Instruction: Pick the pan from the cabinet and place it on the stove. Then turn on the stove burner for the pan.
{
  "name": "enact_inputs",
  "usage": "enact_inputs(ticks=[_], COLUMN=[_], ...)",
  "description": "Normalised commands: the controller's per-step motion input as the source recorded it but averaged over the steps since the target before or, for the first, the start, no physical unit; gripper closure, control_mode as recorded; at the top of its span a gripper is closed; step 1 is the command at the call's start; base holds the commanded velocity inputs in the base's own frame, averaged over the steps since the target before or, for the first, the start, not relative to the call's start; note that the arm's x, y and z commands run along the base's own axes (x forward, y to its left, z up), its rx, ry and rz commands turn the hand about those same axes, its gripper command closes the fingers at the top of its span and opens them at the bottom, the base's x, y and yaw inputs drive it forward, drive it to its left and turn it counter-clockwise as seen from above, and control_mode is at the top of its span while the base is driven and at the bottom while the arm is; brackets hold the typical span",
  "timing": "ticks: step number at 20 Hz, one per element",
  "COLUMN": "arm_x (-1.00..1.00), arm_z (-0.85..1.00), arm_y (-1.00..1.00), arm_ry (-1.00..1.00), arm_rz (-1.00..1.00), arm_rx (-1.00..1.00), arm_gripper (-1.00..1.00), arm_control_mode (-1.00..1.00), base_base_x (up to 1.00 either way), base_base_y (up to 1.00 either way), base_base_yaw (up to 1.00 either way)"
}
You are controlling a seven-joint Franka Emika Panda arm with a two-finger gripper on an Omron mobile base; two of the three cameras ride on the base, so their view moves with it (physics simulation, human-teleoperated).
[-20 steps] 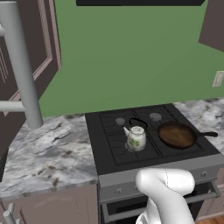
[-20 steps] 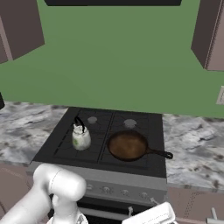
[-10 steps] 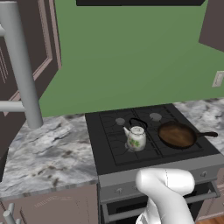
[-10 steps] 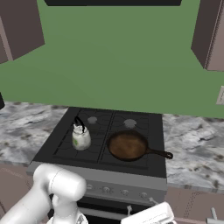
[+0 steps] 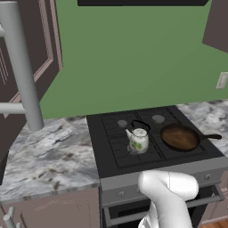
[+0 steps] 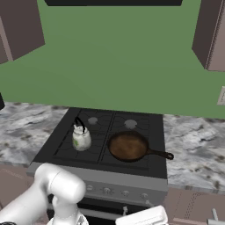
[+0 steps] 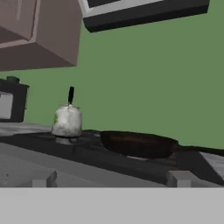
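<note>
At far left in the left base view, the cabinet [image 5: 26,67] hangs on the green wall, its panelled door standing open toward the camera with a long grey bar handle [image 5: 20,67] crossing it top to bottom. Below it runs the marbled grey counter [image 5: 49,156].

Next comes the stove [image 5: 111,151], black on top with a grey steel front carrying small knobs [image 6: 107,190]. On its front-left grate stands a small white floral kettle [image 5: 139,140] with a black looped handle. Behind the kettle sits 1 grey burner cap [image 5: 122,124], and a second one [image 5: 157,118] lies further right at the back.

To the right of the kettle, the pan [image 5: 180,136] rests flat on the front-right grate, near the kettle but apart from it, with its long thin black handle pointing right, out toward the stove's edge. The right base view shows the same pairing: kettle [image 6: 81,137] left, pan [image 6: 128,146] right. From the hand view, low in front of the stove, the pan [image 7: 140,143] sits just right of the kettle [image 7: 67,120].

The gripper [image 6: 141,217] hangs low before the stove's front, below the knobs; its fingers stand spread wide with nothing between them, well apart from the pan.

At far right, more marbled counter [image 6: 193,145] continues beneath another wall cabinet [image 6: 211,35].
</note>
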Motion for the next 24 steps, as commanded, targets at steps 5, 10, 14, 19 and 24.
enact_inputs(ticks=[5, 10, 14, 19, 24], arm_x=[0.19, 0.39, 0.37, 0.18, 0.00], arm_z=[-0.14, 0.00, -0.06, -0.25, -0.23], arm_y=[0.26, 0.19, 0.09, 0.02, -0.05], arm_ry=[0.10, 0.09, 0.06, 0.02, 0.00], arm_rz=[-0.16, -0.13, -0.11, -0.09, -0.05], arm_rx=[0.00, 0.00, 0.00, 0.00, 0.02], arm_gripper=[-1.00, -1.00, -1.00, -1.00, -1.00], arm_control_mode=[-1.00, -1.00, -1.00, -1.00, -1.00], base_base_x=[0.00, 0.00, 0.00, 0.00, 0.00], base_base_y=[0.00, 0.00, 0.00, 0.00, 0.00], base_base_yaw=[0.00, 0.00, 0.00, 0.00, 0.00])
